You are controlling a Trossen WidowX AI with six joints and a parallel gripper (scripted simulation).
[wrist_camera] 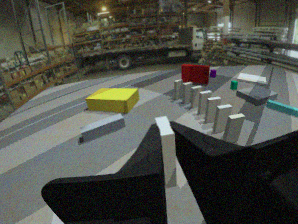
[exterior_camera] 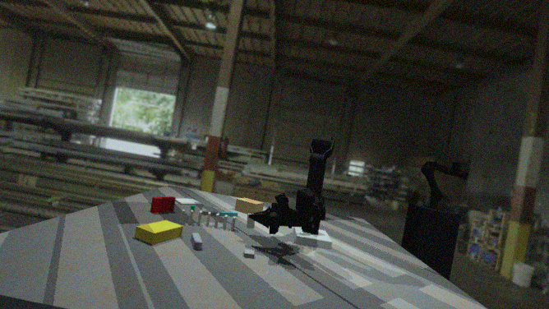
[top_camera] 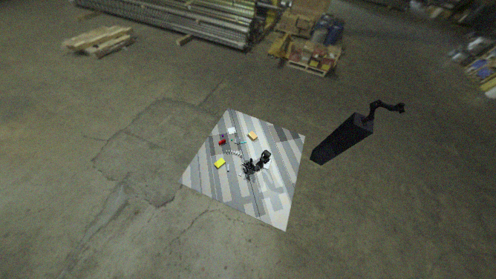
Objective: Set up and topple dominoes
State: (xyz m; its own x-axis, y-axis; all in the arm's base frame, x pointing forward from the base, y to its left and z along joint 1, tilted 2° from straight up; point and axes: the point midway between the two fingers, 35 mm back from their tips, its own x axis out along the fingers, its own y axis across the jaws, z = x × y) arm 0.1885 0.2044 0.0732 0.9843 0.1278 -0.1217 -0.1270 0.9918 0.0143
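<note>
While the row of standing dominoes (top_camera: pixel 234 153) (exterior_camera: pixel 216 220) (wrist_camera: pixel 209 107) is curving across the striped table (top_camera: pixel 237 189) (exterior_camera: pixel 230 283) (wrist_camera: pixel 35 165), the gripper (top_camera: pixel 245 168) (exterior_camera: pixel 251 216) (wrist_camera: pixel 162 128) is pinching an upright domino (exterior_camera: pixel 251 222) (wrist_camera: pixel 167 150) near the row's closest end in the wrist view. A yellow block (top_camera: pixel 220 162) (exterior_camera: pixel 159 232) (wrist_camera: pixel 112 100) is lying beside the row.

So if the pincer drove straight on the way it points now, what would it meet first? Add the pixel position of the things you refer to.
Nothing that I can make out: the pincer (top_camera: pixel 243 168) (exterior_camera: pixel 251 216) (wrist_camera: pixel 162 128) seems aimed between the yellow block (top_camera: pixel 219 163) (exterior_camera: pixel 158 232) (wrist_camera: pixel 111 101) and the standing dominoes (top_camera: pixel 235 153) (exterior_camera: pixel 208 219) (wrist_camera: pixel 212 110), though depth and height are hard to judge.
</note>
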